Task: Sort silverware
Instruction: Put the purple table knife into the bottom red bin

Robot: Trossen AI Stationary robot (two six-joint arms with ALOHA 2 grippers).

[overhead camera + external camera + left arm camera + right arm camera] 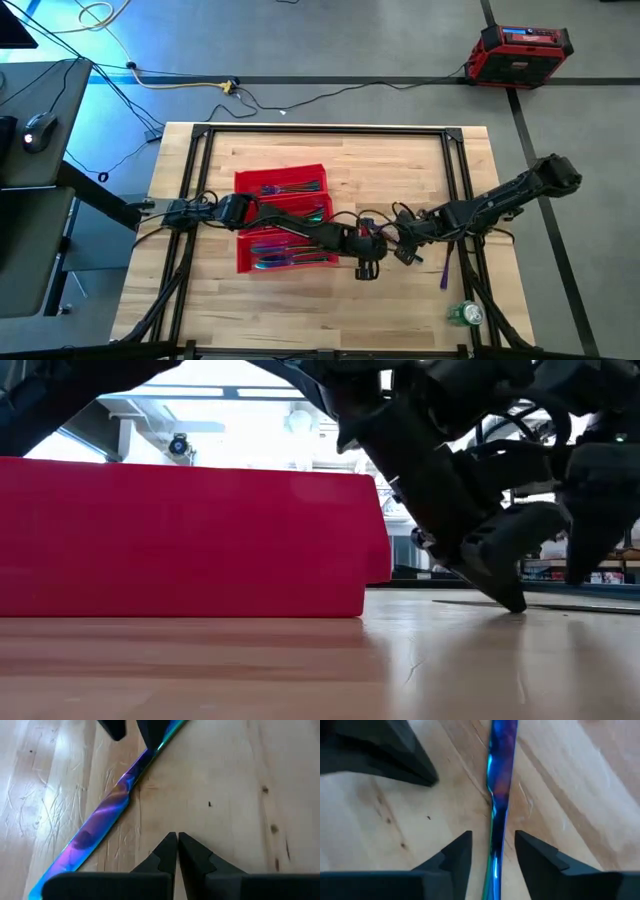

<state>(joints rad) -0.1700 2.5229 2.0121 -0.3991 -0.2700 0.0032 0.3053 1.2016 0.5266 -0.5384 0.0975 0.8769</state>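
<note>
An iridescent blue-purple knife (107, 807) lies flat on the wood just right of the red tray (240, 182). My right gripper (492, 839) is open and low over it, one finger on each side of the knife's handle (496, 835), with a gap on both sides. My left gripper (177, 839) is shut and points down at bare wood beside the knife's middle, apart from it. More silverware lies in the tray's far compartment (290, 187) and near compartment (295, 258). Another purple piece (444, 272) lies alone on the table's right part.
The two grippers stand close together (385, 250), almost tip to tip. The left arm (270, 215) reaches across the tray. A green can (465, 313) lies near the table's near right corner. The tray wall (190, 540) fills the left of the low view.
</note>
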